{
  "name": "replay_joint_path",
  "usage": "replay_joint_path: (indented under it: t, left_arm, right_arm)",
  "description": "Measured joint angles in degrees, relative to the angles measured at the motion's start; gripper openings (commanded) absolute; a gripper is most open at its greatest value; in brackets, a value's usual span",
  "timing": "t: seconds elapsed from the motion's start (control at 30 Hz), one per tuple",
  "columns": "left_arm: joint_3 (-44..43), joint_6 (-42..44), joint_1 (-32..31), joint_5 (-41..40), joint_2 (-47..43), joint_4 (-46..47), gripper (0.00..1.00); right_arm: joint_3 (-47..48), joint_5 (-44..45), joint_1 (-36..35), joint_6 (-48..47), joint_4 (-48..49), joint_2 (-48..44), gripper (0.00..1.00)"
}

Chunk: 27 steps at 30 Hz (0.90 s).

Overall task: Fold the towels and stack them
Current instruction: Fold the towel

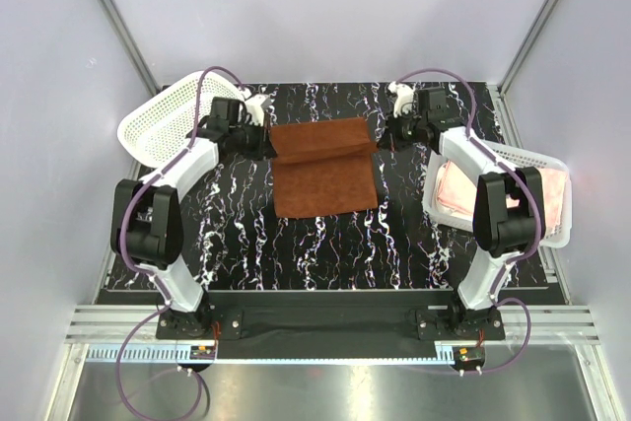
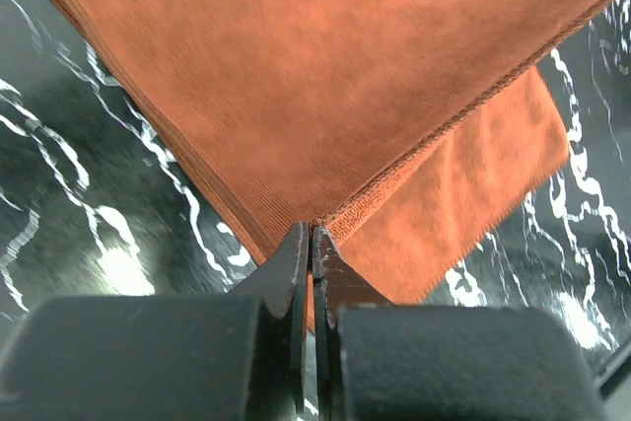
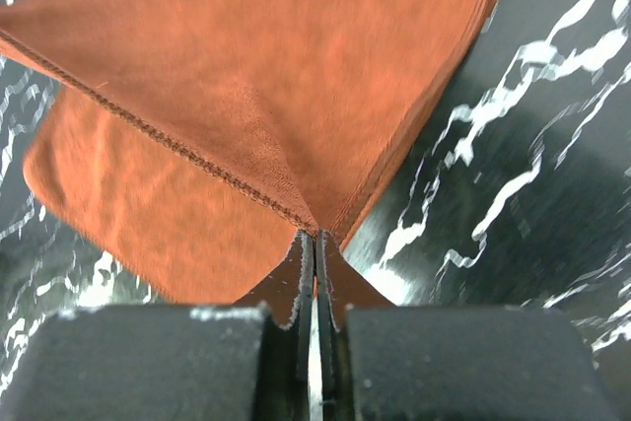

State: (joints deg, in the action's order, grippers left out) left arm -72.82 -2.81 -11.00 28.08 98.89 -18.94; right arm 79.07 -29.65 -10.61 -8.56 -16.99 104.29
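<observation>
A rust-brown towel (image 1: pixel 323 167) is spread mid-table, its near part flat on the black marbled top. Its far edge is raised off the table between both grippers. My left gripper (image 1: pixel 268 142) is shut on the towel's far-left corner; in the left wrist view the towel (image 2: pixel 325 76) fans out from the pinched tips of that gripper (image 2: pixel 312 231). My right gripper (image 1: pixel 378 142) is shut on the far-right corner. The right wrist view shows the hemmed towel (image 3: pixel 266 76) running into that gripper (image 3: pixel 316 237). A pale pink towel (image 1: pixel 463 189) lies in the right basket.
A white lattice basket (image 1: pixel 158 120) stands tilted at the far left behind the left arm. Another white basket (image 1: pixel 552 229) holding the pink cloth sits at the right edge under the right arm. Grey walls enclose the table.
</observation>
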Motion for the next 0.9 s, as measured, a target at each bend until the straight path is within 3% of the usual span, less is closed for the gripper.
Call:
replay_joint_path:
  t: [0.17, 0.53, 0.73, 0.9]
  left_arm:
    - [2.14, 0.02, -0.66, -0.09, -2.91, -1.53, 0.00]
    - [2.40, 0.02, -1.88, -3.04, -8.92, -3.15, 0.00]
    - [10.80, -0.74, -3.69, -5.07, -15.02, -2.38, 0.00]
    - [15.32, -1.95, -7.87, -9.03, -14.97, -4.63, 0.00]
  right_arm:
    - [-4.26, 0.22, -0.79, 0.46, -0.74, -0.39, 0.00]
    - [-3.45, 1.84, -1.81, 1.51, -4.61, -4.96, 0.00]
    - [-10.21, 4.31, -5.62, 3.98, -2.80, -10.82, 0.00]
    - [-16.59, 6.49, -7.78, 6.32, -2.36, -8.98, 0.00]
